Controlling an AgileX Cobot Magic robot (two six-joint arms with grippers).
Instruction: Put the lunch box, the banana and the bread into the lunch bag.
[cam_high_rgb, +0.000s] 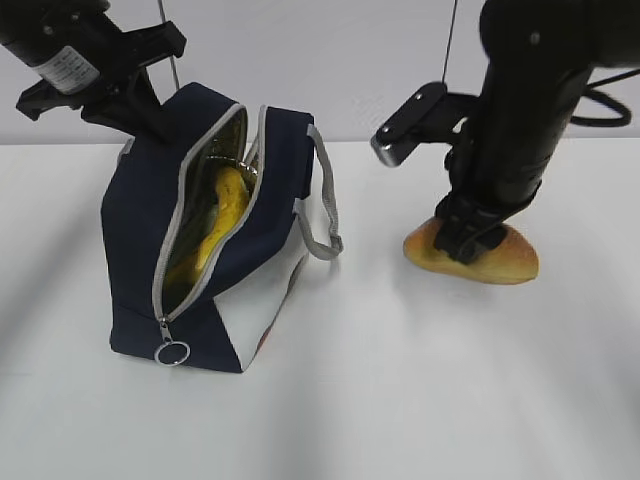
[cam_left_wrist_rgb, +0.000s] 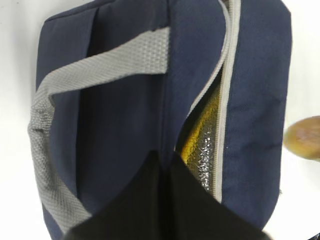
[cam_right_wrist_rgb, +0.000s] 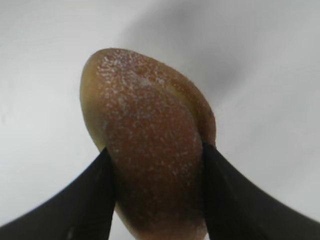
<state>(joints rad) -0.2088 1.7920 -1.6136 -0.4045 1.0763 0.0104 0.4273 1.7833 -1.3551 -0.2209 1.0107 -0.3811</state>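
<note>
The navy lunch bag (cam_high_rgb: 140, 230) stands on the white table with its zipper open. The yellow banana (cam_high_rgb: 225, 215) lies inside against the silver lining. My left gripper (cam_high_rgb: 150, 115) is at the bag's far top edge; in the left wrist view it (cam_left_wrist_rgb: 162, 156) is shut, pinching the navy fabric (cam_left_wrist_rgb: 125, 125) beside the opening. The golden-brown bread (cam_high_rgb: 505, 258) is held above the table to the right. My right gripper (cam_high_rgb: 468, 238) is shut on the bread (cam_right_wrist_rgb: 150, 125), one finger against each side. The lunch box is out of view.
The bag's grey handle (cam_high_rgb: 328, 210) hangs toward the bread, and the ring pull (cam_high_rgb: 172, 353) sits at the bag's near end. The bread's end also shows at the right edge of the left wrist view (cam_left_wrist_rgb: 305, 137). A white wall stands behind the table.
</note>
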